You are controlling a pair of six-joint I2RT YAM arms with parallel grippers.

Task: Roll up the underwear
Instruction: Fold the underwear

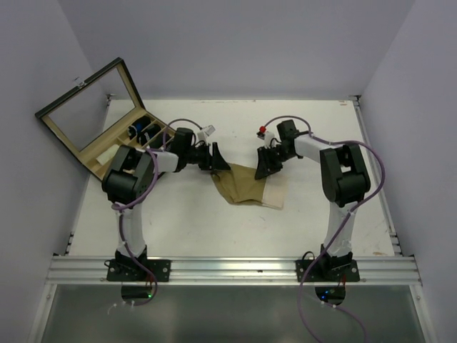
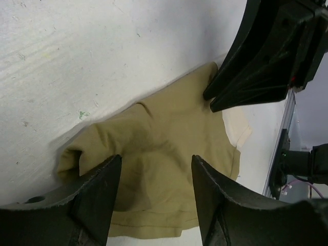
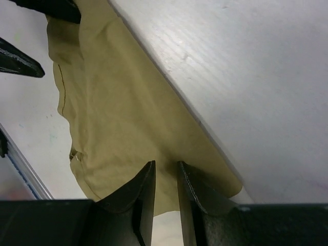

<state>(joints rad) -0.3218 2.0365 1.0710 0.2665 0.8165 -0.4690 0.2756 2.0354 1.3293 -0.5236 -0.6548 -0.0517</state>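
The olive underwear [image 1: 246,184] lies flat on the white table [image 1: 186,221], its paler inner panel at the right edge. My left gripper [image 1: 221,163] rests at its far left corner. In the left wrist view the left gripper [image 2: 156,159] is open, jaws wide apart over the underwear [image 2: 169,123], whose left side is folded into a small lump. My right gripper [image 1: 263,170] is at the far right corner. In the right wrist view the right gripper [image 3: 166,165] has its jaws only narrowly apart, tips down on the underwear [image 3: 118,102], with no fold between them.
A wooden box [image 1: 93,128] with its glass lid raised stands at the back left, holding dark items. An aluminium rail [image 1: 228,270] runs along the near edge. Grey walls close in the sides and back.
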